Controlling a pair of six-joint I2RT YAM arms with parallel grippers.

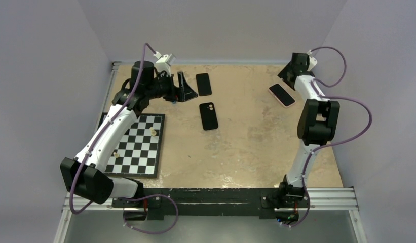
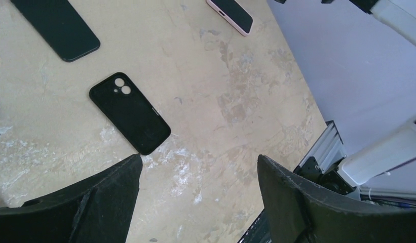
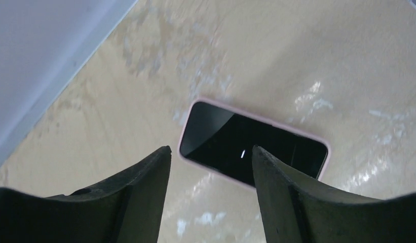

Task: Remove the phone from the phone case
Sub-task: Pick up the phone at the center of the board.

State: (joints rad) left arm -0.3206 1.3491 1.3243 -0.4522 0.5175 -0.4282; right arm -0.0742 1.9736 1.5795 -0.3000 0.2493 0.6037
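- Your right gripper: spread, empty, above the pink-cased phone.
- Your left gripper: released; black case and black phone lie nearby.
- Chessboard well apart, left.

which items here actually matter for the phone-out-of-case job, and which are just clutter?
Job:
phone in pink case, under the open right gripper
black case and bare black phone, apparently already apart

Lying about:
chessboard
chess pieces
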